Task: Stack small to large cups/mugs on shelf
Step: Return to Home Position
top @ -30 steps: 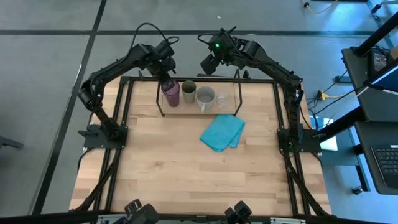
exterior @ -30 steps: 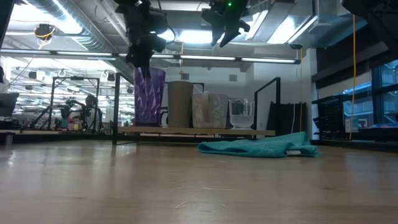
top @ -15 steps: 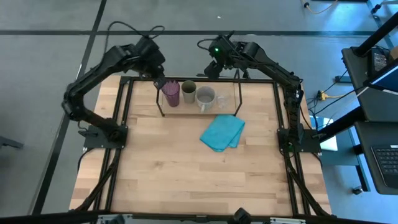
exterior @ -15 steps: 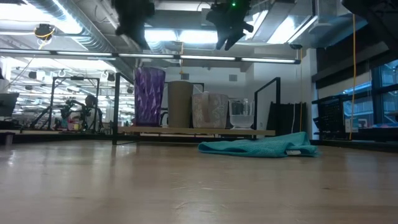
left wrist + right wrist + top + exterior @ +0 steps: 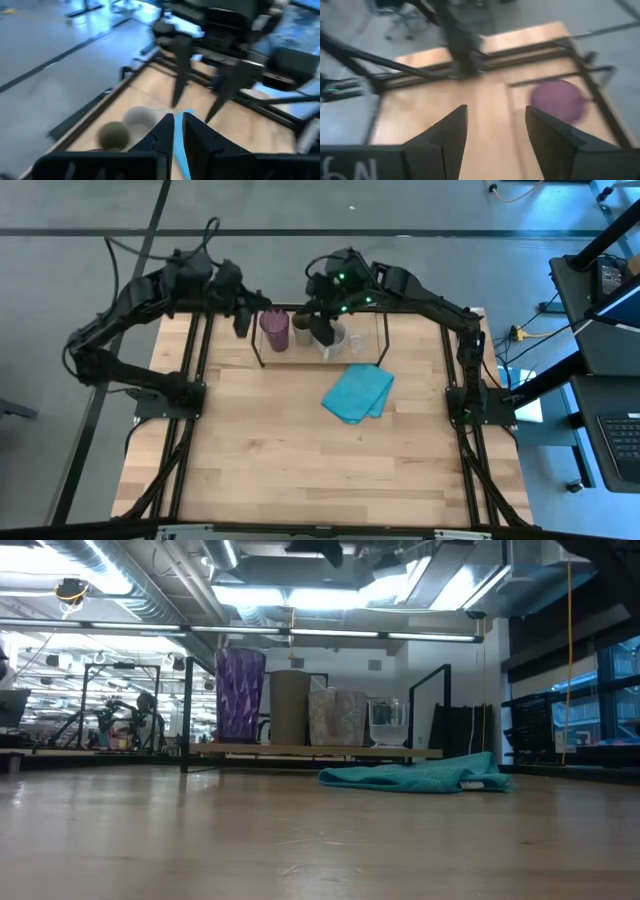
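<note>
**Backing off from a filled shelf row**

Left pincer [image 5: 242, 315]: hangs just beside the purple tumbler [image 5: 274, 330], on its outer side, past the end upright of the shelf [image 5: 258, 352]. Fingers drawn almost together, thin slit between, nothing in it.

Right pincer [image 5: 322, 330]: from above it covers part of the olive cup [image 5: 301, 333] and the edge of the grey mug [image 5: 334, 340]. Fingers about half open, nothing held.

Low view shows neither pincer at rim level, so both ride well above the cups.

Row on the shelf, left to right: purple tumbler, olive cup, grey mug, clear glass [image 5: 357, 345], tallest to shortest. All four are upright with mouths up and long axis vertical. The line runs along the far edge of the counter [image 5: 300, 465]. Mug handle direction: cannot tell.

Turquoise cloth [image 5: 358, 392] lies on the counter in front of the shelf, apart from it.

Judgement: the withdrawal turns on the vertical. The cups lie straight below the right pincer, so up and back looks clear. The left arm is nearer the tumbler, and a low sideways sweep there risks its rim.
</note>
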Available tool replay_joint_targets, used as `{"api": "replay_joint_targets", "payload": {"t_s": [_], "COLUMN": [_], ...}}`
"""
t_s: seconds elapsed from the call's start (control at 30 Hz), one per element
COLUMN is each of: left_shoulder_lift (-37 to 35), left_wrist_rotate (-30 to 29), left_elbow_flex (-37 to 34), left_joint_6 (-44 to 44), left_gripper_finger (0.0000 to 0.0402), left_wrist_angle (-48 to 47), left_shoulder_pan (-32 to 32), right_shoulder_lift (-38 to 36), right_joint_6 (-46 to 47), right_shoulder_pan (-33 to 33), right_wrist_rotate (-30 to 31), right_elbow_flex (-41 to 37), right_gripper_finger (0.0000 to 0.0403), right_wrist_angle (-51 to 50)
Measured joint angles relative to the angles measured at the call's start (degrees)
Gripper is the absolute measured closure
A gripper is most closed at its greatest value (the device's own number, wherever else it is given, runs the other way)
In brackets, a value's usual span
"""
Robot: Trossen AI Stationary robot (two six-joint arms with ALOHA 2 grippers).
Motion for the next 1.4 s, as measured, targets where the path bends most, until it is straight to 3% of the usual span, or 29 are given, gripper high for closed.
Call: {"api": "replay_joint_targets", "payload": {"t_s": [0.3, 0.5, 0.67, 0.9, 1.27, 1.4], "left_shoulder_lift": [-0.8, -3.7, -11.7, -25.7, -42.0, -45.9], "left_wrist_rotate": [-11.9, -17.0, -16.1, -15.8, -20.1, -20.6], "left_elbow_flex": [-0.4, -10.5, -21.9, -30.9, -47.6, -54.1], "left_joint_6": [-4.1, -4.4, -5.2, -9.0, -6.9, -7.0], "left_gripper_finger": [0.037, 0.037, 0.0369, 0.0369, 0.037, 0.0369], "left_wrist_angle": [4.1, 15.2, 26.1, 27.6, 37.1, 42.5], "left_shoulder_pan": [-18.1, -26.9, -30.4, -35.5, -41.1, -41.1], "right_shoulder_lift": [-0.5, -1.0, -2.2, -3.1, -3.1, -3.1], "right_joint_6": [2.9, 6.5, 6.3, 7.5, 8.5, 6.4], "right_shoulder_pan": [6.0, 9.9, 13.6, 19.4, 28.0, 30.6], "right_wrist_rotate": [-2.3, -1.8, 4.6, 19.8, 22.9, 25.4], "right_elbow_flex": [0.0, 0.0, 0.0, 0.1, -0.4, -3.1], "right_gripper_finger": [0.0202, 0.0202, 0.0202, 0.0202, 0.0202, 0.0202], "right_wrist_angle": [2.7, 6.1, 7.2, 8.1, 15.3, 23.2]}}
